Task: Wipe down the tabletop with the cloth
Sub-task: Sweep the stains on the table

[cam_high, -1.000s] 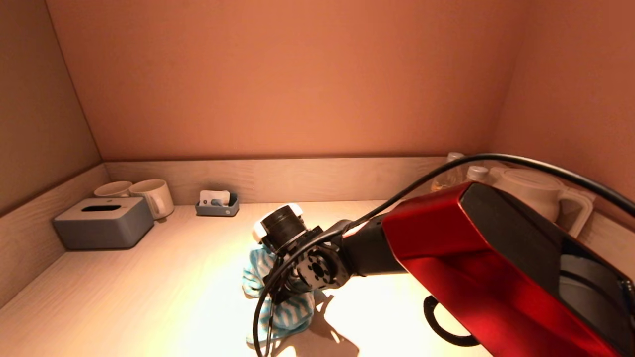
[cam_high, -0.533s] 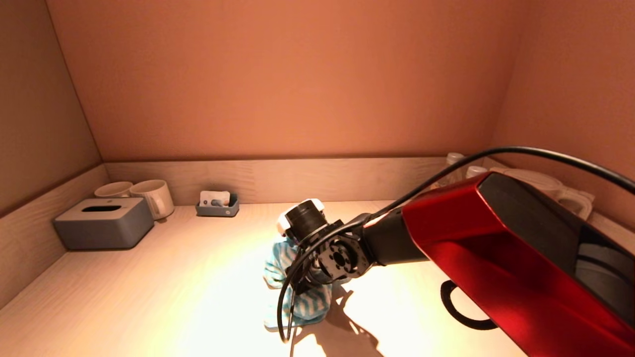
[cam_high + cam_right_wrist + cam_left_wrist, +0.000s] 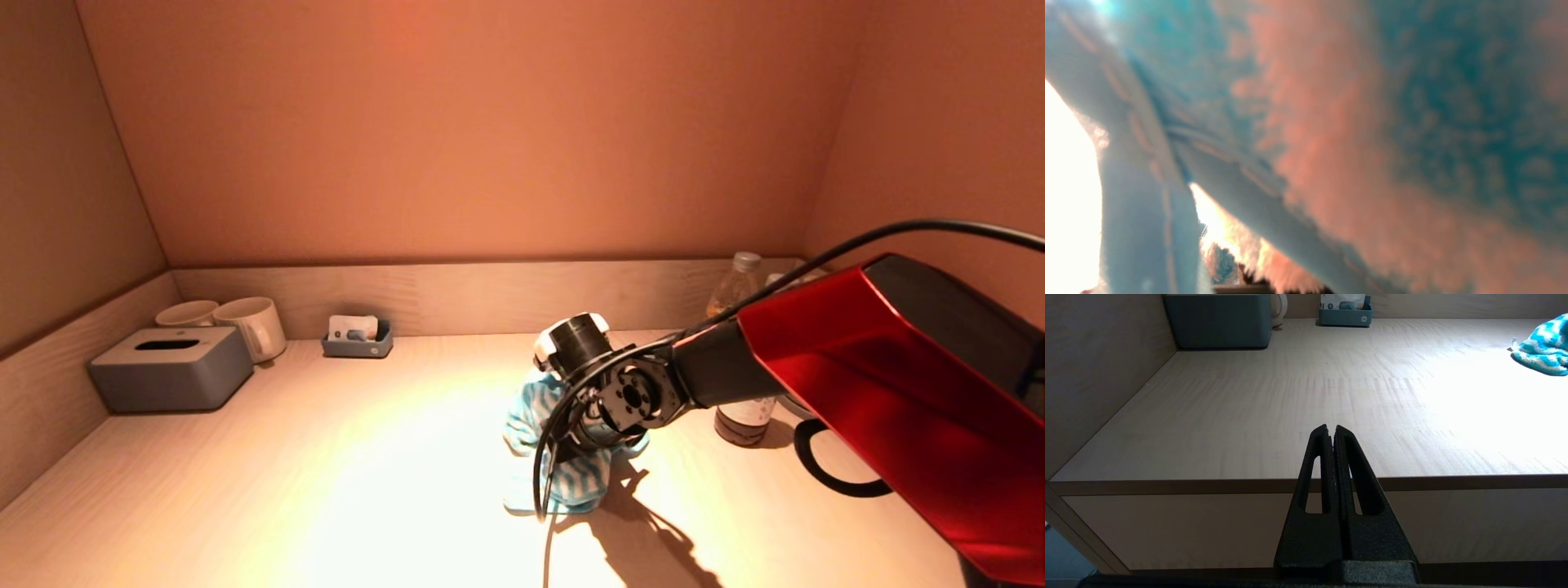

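Observation:
The blue-and-white striped cloth [image 3: 571, 483] lies bunched on the light wooden tabletop [image 3: 286, 457], right of centre. My right gripper [image 3: 598, 445] points down into it and is shut on the cloth; the wrist hides its fingers. In the right wrist view the cloth [image 3: 1372, 143] fills almost the whole picture. My left gripper [image 3: 1331, 430] is shut and empty, parked in front of the table's near edge. From there the cloth [image 3: 1541, 351] shows far off to the side.
A grey tissue box [image 3: 170, 367], two white mugs [image 3: 253, 325] and a small grey tray [image 3: 357, 336] stand at the back left. Two bottles and a black cable loop [image 3: 833, 478] are at the right. Walls enclose three sides.
My right gripper has dragged the cloth to the right across the tabletop, from left of centre to right of centre. The left arm has not moved.

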Tool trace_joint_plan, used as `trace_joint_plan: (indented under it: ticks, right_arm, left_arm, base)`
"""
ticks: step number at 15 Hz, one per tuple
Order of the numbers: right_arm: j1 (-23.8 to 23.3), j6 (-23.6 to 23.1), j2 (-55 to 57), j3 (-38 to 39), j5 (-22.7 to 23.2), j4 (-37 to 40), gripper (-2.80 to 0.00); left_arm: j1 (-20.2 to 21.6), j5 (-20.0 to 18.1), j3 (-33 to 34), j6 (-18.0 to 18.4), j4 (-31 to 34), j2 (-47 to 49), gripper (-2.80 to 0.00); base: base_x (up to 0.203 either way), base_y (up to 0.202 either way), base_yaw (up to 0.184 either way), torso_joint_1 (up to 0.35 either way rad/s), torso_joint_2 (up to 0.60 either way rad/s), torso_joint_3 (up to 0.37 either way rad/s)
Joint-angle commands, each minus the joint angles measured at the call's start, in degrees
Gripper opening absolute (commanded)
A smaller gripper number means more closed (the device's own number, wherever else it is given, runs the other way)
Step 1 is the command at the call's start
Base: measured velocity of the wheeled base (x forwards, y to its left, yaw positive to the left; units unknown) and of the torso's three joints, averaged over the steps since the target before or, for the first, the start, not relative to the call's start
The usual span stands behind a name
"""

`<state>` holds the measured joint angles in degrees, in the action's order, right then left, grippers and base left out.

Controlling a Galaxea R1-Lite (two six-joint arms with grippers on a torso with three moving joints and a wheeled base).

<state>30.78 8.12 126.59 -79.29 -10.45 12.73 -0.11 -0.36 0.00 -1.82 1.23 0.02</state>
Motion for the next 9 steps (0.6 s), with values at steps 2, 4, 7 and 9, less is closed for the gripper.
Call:
trace_joint_plan:
  ticks: [2, 4, 7, 9]
  right_arm:
    - [-1.77, 0.01, -2.43, 4.20, 0.31, 0.01, -2.80]
    - [-2.26, -0.02, -4.53, 7.92, 0.56, -0.98, -2.80]
    - [0.06, -0.10, -7.36, 12.80, 0.59, -3.72, -2.80]
    - [4.97, 0.08, -9.48, 16.10, 1.17, -4.64, -2.80]
  left_arm:
    - [-0.07, 0.01, 0.00, -0.03, 0.00, -0.02, -2.80]
    - [-0.07, 0.01, 0.00, -0.03, 0.00, -0.02, -2.80]
    - [-0.07, 0.01, 0.00, -0.03, 0.00, -0.02, -2.80]
    - [-0.07, 0.01, 0.00, -0.03, 0.00, -0.02, -2.80]
  base:
    - [0.000, 0.000, 0.000, 0.000, 0.00, 0.000]
    - [0.000, 0.000, 0.000, 0.000, 0.00, 0.000]
    - [0.000, 0.000, 0.000, 0.000, 0.00, 0.000]
    - [0.000, 0.000, 0.000, 0.000, 0.00, 0.000]
